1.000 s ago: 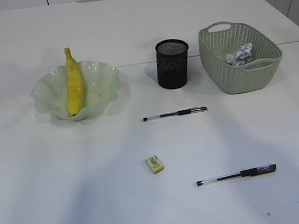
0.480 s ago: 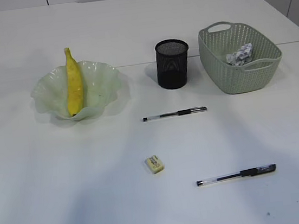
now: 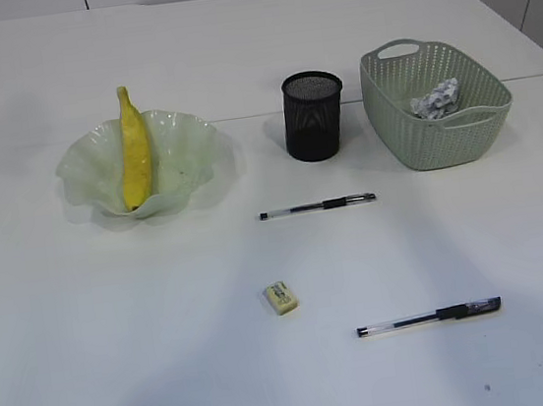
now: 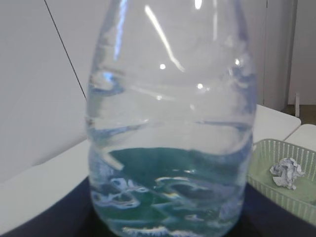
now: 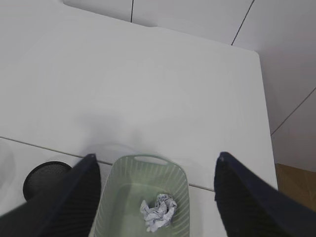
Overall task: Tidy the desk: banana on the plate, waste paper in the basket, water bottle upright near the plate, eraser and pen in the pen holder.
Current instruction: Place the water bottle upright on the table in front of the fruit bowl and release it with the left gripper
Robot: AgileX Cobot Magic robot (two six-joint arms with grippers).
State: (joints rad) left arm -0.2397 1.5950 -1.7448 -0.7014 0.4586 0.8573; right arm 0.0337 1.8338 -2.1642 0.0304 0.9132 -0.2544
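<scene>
- The water bottle [image 4: 170,123] is seen only in the left wrist view, where it fills nearly the whole frame; it stands upright there, clear above and dark green at the label below.
- The left gripper is taken to be closed on the water bottle, which sits right against its camera with dark parts at both lower corners; the fingers themselves cannot be made out.
- The banana [image 3: 133,151] is laid lengthwise in the plate [image 3: 194,138], its stem end jutting past the far rim.
- The waste paper [image 3: 436,98] is found inside the basket [image 3: 414,151], near its far right side.
- The pen holder [image 3: 313,116] is set upright between the plate and the basket, closer to the basket.
- One pen [image 3: 317,205] is laid on the desk [image 3: 119,331] just in front of the pen holder; a second pen [image 3: 429,317] lies nearer the camera and further right.
- The eraser [image 3: 280,297] is placed on the desk, left of the second pen and apart from both pens.
- The right gripper [image 5: 157,197] is held high above the basket, its two dark fingers [image 5: 74,197] spread wide with nothing between them.
</scene>
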